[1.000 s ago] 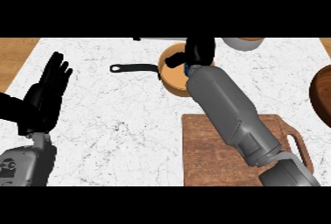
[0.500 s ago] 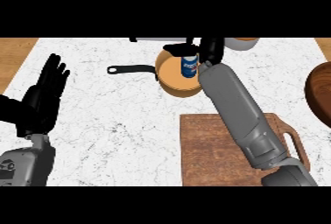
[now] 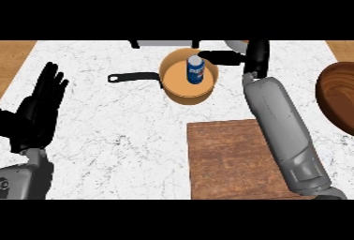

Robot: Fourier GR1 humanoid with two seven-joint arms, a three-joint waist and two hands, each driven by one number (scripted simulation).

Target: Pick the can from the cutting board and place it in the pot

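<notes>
1. Nearest, at the left edge, the left hand (image 3: 38,110) rests above the counter (image 3: 104,140) with its fingers straight and up, holding nothing.
2. Right of centre and near lies the cutting board (image 3: 232,161), a brown wooden slab; the grey right forearm crosses its right side on the way to the far part of the counter. No can is on it.
3. At the right edge, a dark wooden bowl (image 3: 339,96) shows only in part.
4. Farther off, the pot (image 3: 181,91) sits with its black handle pointing left. The can (image 3: 196,70) stands upright inside it, blue label showing, toward the far right of the inside.
5. Farthest, the right hand (image 3: 245,56) is just right of the pot's rim, fingers straight and together and reaching left toward the can; they appear clear of it, though whether a fingertip touches is hard to tell.
6. My judgement: the placing looks done and the step in hand is the retreat. To do it well, keep the fingers straight, lift straight up before pulling back, and stay off the can and the rim, since a tall can tips easily.
</notes>
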